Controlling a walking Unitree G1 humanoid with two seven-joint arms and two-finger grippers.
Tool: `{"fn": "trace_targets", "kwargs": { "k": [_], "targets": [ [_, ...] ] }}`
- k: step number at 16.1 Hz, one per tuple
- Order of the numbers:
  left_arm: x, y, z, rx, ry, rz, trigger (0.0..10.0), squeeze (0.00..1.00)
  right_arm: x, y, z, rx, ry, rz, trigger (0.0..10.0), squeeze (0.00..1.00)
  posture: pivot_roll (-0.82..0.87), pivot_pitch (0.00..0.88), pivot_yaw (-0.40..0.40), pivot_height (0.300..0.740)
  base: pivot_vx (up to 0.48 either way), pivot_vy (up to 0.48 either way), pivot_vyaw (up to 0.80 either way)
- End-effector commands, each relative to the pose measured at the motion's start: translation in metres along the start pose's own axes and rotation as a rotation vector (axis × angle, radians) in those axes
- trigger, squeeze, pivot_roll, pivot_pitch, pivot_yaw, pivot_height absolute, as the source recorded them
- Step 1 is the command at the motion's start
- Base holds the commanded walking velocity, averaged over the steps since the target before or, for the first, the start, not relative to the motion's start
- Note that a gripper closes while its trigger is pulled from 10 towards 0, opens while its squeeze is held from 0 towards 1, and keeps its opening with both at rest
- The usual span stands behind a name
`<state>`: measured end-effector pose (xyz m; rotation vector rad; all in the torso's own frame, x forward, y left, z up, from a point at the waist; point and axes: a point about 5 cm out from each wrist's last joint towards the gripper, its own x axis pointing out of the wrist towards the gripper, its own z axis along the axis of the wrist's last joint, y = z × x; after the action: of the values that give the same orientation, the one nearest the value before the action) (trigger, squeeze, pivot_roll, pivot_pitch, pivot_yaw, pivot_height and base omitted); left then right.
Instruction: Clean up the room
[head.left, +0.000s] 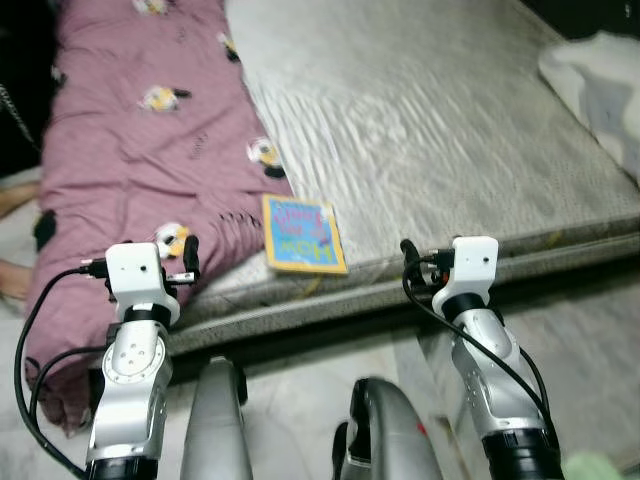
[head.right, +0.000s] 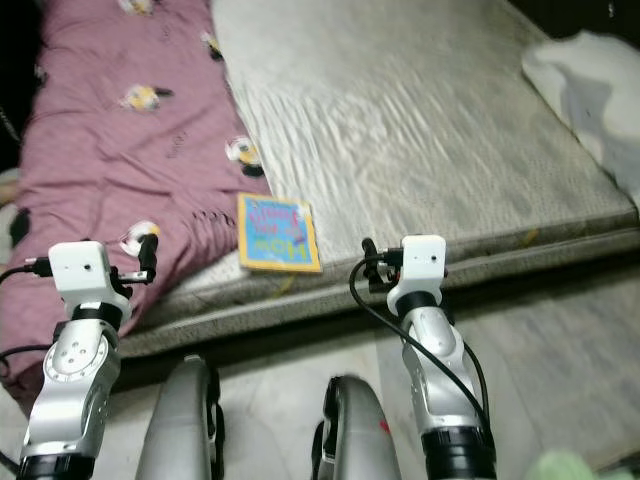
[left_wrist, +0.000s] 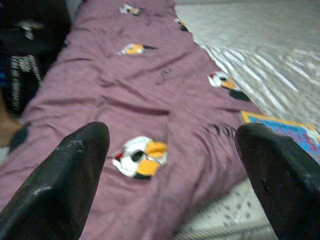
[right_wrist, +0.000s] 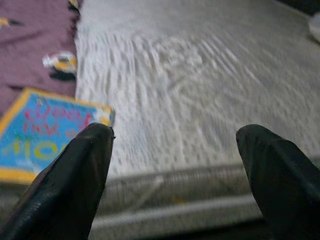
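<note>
Both grippers empty, fingers spread wide. Left gripper (left_wrist: 170, 185) is raised at the near edge of the bed, over the purple blanket (head.left: 140, 130). Right gripper (right_wrist: 175, 175) is raised at the near mattress edge, to the right of the book (head.left: 303, 234), not touching anything.

My read: the book is the likely pickup. It lies flat on the mattress (head.left: 430, 110) at the near edge, one side just beside or slightly on the blanket fringe; can't tell which. White bundle of cloth (head.left: 600, 85) sits at the far right corner, well apart from both arms.

Risks from here:
- Book is thin and flat on a soft surface. Fingers coming straight down probably press it into the mattress instead of getting under it, so the grasp misses or skids.
- It is close to the edge. A sideways nudge from the right gripper could push it off onto the floor (head.left: 590, 350).
- Left fingers close to the blanket: closing there may grab fabric and drag the blanket, shifting the book with it.
- Views are a bit blurred, so edge position of the book is uncertain; a poor approach line is plausible.
- Wrist cables (head.left: 35, 330) hang loose near the bed frame; possible snag if the arms reach forward.
</note>
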<state>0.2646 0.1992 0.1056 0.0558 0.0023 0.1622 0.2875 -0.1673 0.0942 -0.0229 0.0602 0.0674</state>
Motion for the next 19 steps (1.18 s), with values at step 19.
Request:
{"fn": "trace_targets", "kwargs": {
  "k": [19],
  "targets": [
    [0.0005, -0.0115, 0.0103, -0.038, -0.012, -0.069, 10.0, 0.0, -0.0022, 0.0016, -0.0023, -0.024, 0.033, -0.001, 10.0, 0.0, -0.01, 0.229, -0.057, 0.599, 0.196, 0.0, 0.0]
  ]
}}
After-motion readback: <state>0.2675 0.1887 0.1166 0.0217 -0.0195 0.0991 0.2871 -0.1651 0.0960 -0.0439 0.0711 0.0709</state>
